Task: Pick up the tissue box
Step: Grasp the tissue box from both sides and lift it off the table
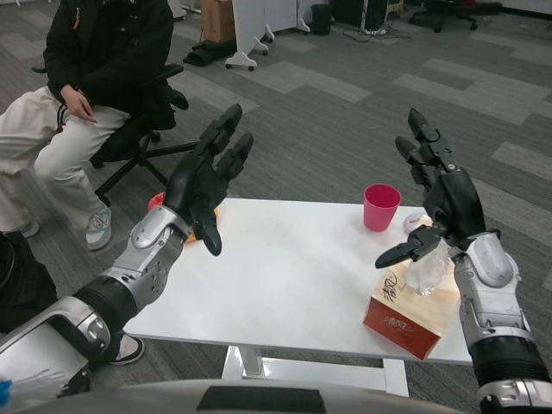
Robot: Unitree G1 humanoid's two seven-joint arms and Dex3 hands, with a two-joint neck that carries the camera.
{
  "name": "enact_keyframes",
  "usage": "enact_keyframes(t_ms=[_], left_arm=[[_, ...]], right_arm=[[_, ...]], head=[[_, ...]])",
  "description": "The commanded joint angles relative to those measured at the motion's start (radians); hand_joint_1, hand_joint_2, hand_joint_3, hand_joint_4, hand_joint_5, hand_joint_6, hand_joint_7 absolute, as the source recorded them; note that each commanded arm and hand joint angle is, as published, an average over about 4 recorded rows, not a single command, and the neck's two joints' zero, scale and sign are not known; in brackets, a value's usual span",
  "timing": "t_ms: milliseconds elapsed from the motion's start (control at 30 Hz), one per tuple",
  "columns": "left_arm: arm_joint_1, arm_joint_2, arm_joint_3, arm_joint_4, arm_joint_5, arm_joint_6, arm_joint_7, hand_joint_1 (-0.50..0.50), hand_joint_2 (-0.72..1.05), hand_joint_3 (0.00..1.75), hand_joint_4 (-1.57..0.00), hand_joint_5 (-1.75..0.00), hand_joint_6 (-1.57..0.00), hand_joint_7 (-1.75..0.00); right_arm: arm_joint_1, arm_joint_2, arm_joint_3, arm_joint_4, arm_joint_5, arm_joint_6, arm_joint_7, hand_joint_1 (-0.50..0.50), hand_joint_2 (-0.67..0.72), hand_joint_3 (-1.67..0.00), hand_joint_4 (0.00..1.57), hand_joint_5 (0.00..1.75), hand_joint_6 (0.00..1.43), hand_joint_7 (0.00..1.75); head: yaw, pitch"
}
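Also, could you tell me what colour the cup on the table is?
The cup is pink, seen best in the head view.

The desk (285, 276) has a smooth, matt white top. The tissue box (412, 315) looks like printed cardboard, red and tan, with thin, clear, crinkled plastic film and soft white tissue at its opening. The pink cup (380, 206) appears to be smooth plastic. Each robot hand, left (205, 185) and right (442, 203), is glossy black plastic on a brushed silver forearm. Grey carpet (345, 103) looks coarse.
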Motion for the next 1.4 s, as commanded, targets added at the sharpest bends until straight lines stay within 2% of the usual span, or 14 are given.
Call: enact_keyframes(t_ms=[33, 133, 267, 633, 767, 933, 1133, 1267, 1400], left_arm=[[-0.028, 0.018, 0.002, 0.017, -0.013, -0.001, 0.000, 0.50, -0.64, 0.04, 0.00, 0.00, 0.00, 0.00], [-0.031, 0.021, -0.001, 0.021, -0.019, -0.001, 0.000, 0.50, -0.64, 0.00, 0.00, 0.00, 0.00, 0.00], [-0.033, 0.023, -0.003, 0.024, -0.025, -0.001, 0.000, 0.50, -0.64, 0.09, 0.00, 0.00, 0.00, 0.00], [-0.034, 0.024, -0.003, 0.028, -0.031, -0.002, 0.000, 0.50, -0.64, 0.09, 0.00, 0.00, 0.00, 0.00], [-0.034, 0.024, -0.003, 0.028, -0.031, -0.002, 0.000, 0.50, -0.64, 0.00, 0.00, 0.00, 0.00, 0.00], [-0.033, 0.024, -0.003, 0.028, -0.031, -0.002, 0.000, 0.50, -0.64, 0.09, 0.00, 0.00, 0.00, 0.00], [-0.033, 0.024, -0.003, 0.028, -0.031, -0.002, 0.000, 0.50, -0.64, 0.07, 0.00, 0.00, 0.00, 0.00], [-0.033, 0.024, -0.003, 0.028, -0.031, -0.004, 0.000, 0.50, -0.64, 0.09, 0.00, 0.00, 0.00, 0.00], [-0.033, 0.024, -0.006, 0.028, -0.031, -0.004, 0.000, 0.50, -0.64, 0.00, 0.00, 0.00, 0.00, 0.00]], right_arm=[[0.023, -0.014, -0.101, -0.020, 0.009, 0.004, 0.008, 0.12, 0.22, -0.32, 0.00, 0.29, 0.00, 0.00], [0.033, -0.023, -0.161, -0.020, 0.011, 0.009, 0.023, 0.12, 0.22, -0.32, 0.00, 0.29, 0.00, 0.00], [0.043, -0.033, -0.204, -0.016, 0.016, 0.017, 0.048, 0.12, 0.22, -0.32, 0.00, 0.29, 0.00, 0.03], [0.063, -0.063, -0.347, 0.048, 0.019, 0.028, 0.119, 0.17, 0.22, -0.32, 0.00, 0.29, 0.00, 0.05], [0.065, -0.081, -0.384, 0.088, 0.020, 0.034, 0.157, 0.20, 0.22, -0.32, 0.00, 0.29, 0.00, 0.07], [0.066, -0.111, -0.411, 0.135, 0.020, 0.042, 0.225, 0.21, 0.22, -0.32, 0.00, 0.29, 0.00, 0.07], [0.064, -0.143, -0.421, 0.178, 0.020, 0.046, 0.297, 0.25, 0.15, -0.40, 0.00, 0.29, 0.00, 0.07], [0.069, -0.179, -0.403, 0.216, 0.019, 0.048, 0.325, 0.25, 0.15, -0.48, 0.00, 0.29, 0.00, 0.07], [0.066, -0.208, -0.375, 0.260, 0.018, 0.050, 0.336, 0.25, 0.11, -0.48, 0.00, 0.29, 0.00, 0.07]], head=[[-0.001, -0.005], [-0.003, -0.008], [-0.003, -0.008], [-0.003, -0.008], [0.001, -0.008], [-0.001, -0.007], [-0.002, -0.005], [-0.007, -0.006], [-0.011, -0.004]])
